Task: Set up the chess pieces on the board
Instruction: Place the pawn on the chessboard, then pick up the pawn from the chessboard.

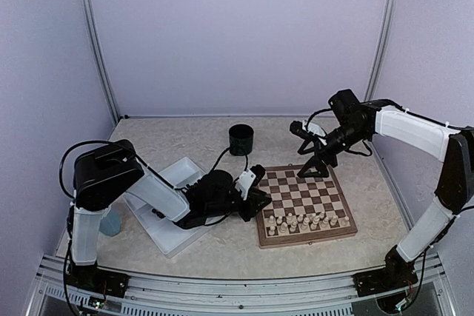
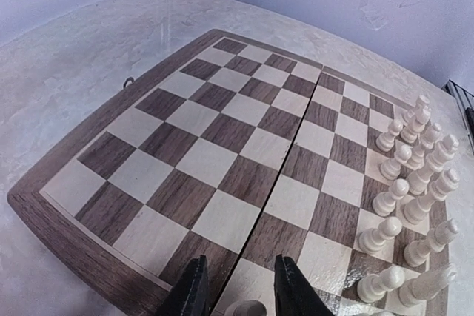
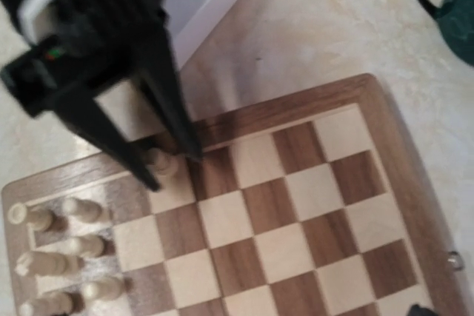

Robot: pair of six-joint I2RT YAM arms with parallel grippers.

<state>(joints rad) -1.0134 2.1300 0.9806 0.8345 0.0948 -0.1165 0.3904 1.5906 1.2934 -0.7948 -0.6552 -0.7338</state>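
The left claw [image 2: 237,290] stood parted around a cream pawn [image 2: 245,308] at the board [image 1: 304,203]'s left edge, apparently placing it beside the cream ranks [image 1: 305,220]. The right claw [image 1: 312,169] hovered above the far edge; it was wide open.

The board [image 1: 305,205], a square of dark brown and pale tan checks within a wooden border and divided by a centre seam, is laid flat on the table right of centre. The cream chess pieces [image 1: 304,221] are stood upright in two rows along its near edge; the remaining squares are left bare.
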